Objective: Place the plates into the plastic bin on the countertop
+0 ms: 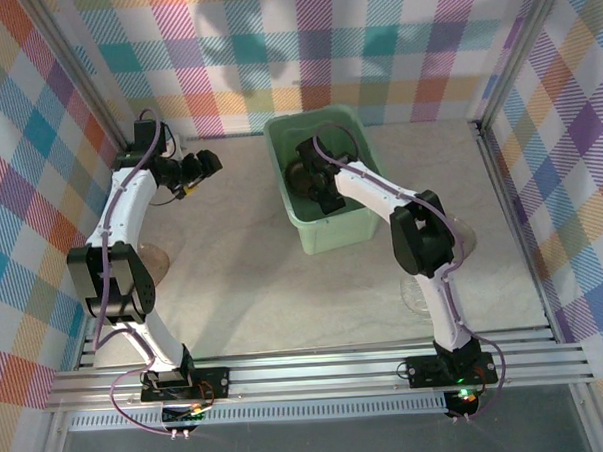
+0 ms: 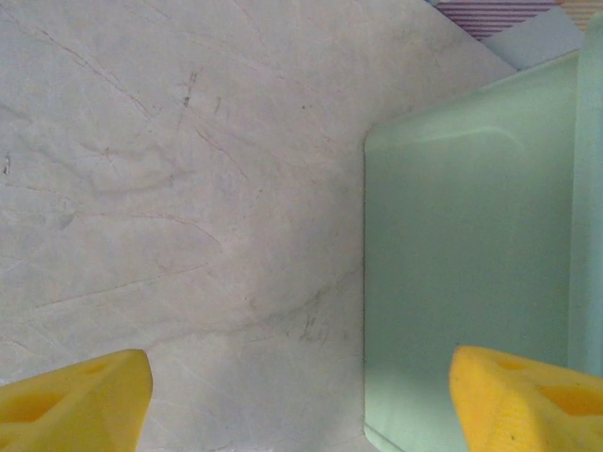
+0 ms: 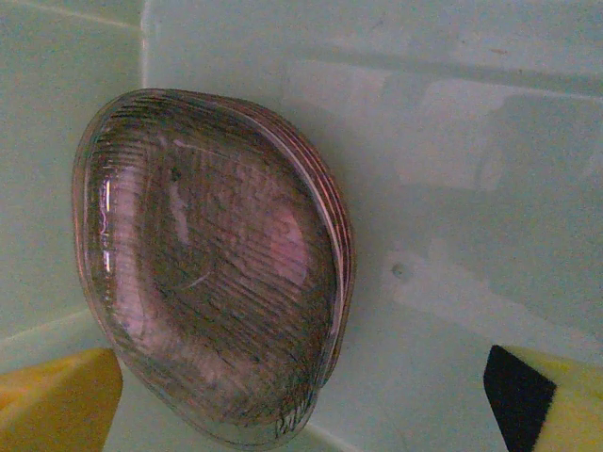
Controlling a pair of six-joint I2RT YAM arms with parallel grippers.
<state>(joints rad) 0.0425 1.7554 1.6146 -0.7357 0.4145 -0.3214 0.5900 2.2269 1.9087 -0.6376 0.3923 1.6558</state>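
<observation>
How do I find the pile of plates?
Look for the big mint-green bin at the back of the countertop. Inside it lies a stack of smoky-brown ribbed plates. Its neighbours on the countertop are single, paler plates.

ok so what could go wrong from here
The right gripper is open, low inside the plastic bin, right beside the stacked plates; pulling out, a finger might catch the stack's edge and tip it.
The left gripper hovers open close to the bin's outer wall, so a sideways move could shove the bin.
A loose plate lies on the countertop under the left arm; thin and translucent, it may be hard to grip.
</observation>
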